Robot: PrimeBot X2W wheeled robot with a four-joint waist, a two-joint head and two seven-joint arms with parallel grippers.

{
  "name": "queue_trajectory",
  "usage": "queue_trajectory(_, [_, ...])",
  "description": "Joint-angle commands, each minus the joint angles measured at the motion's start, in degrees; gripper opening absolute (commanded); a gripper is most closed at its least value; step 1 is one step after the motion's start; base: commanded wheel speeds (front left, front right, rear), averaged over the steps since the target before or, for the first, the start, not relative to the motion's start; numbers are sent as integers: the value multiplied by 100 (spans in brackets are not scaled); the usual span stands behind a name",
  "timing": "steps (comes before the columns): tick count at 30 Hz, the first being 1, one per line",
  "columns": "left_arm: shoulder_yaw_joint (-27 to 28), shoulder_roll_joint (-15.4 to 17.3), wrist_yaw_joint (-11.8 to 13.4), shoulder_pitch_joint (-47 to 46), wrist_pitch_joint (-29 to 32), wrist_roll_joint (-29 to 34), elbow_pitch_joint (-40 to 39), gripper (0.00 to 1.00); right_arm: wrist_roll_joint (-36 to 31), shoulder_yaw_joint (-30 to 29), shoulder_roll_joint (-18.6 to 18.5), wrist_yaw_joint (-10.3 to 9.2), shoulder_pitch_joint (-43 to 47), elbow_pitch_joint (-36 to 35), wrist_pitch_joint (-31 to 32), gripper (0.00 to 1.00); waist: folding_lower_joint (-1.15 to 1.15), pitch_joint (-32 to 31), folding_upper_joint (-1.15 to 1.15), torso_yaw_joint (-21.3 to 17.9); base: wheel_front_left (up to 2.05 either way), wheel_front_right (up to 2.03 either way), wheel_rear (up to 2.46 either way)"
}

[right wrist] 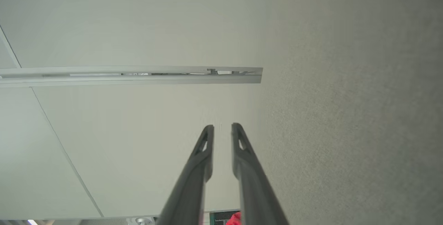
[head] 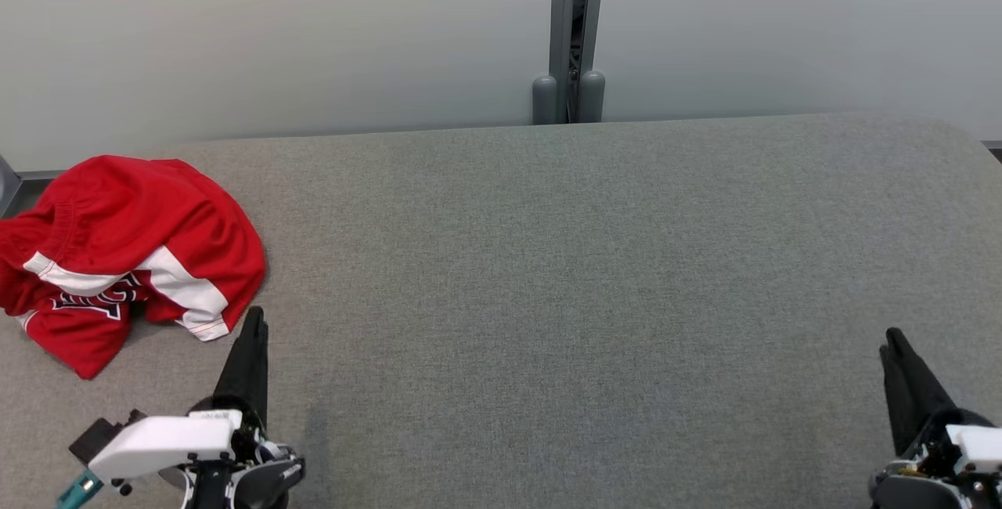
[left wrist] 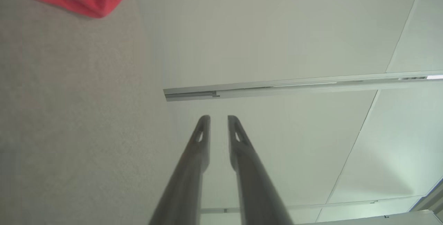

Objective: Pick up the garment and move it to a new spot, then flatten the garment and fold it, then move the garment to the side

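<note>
Standing slightly parted and empty, the left gripper [head: 254,315] is near the crumpled red garment [head: 129,247], the right gripper [head: 892,337] well apart.

Grey fabric surface [head: 595,274], pale wall [head: 274,31].

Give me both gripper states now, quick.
Left gripper: slightly open, empty, apart from the crumpled red-and-white garment.
Right gripper: slightly open, empty.
</note>
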Motion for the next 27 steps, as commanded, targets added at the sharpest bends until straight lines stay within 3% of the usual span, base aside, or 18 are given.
queue_trajectory(1, [-6, -11, 1, 41, -1, 0, 39, 100, -2, 16, 35, -2, 34, 30, 0, 100, 0, 0, 0, 0, 0, 0, 0])
queue_trajectory(16, [-304, -20, -31, 76, -253, 83, 95, 100, -335, 104, 331, -6, 54, 64, -88, 100, 0, 17, 0, 0, 0, 0, 0])
queue_trajectory(27, [-461, 45, -56, -56, -547, 1220, 95, 100, -1330, 287, 300, 1, -83, 129, -346, 100, 0, 15, 0, 13, 0, 0, 0])
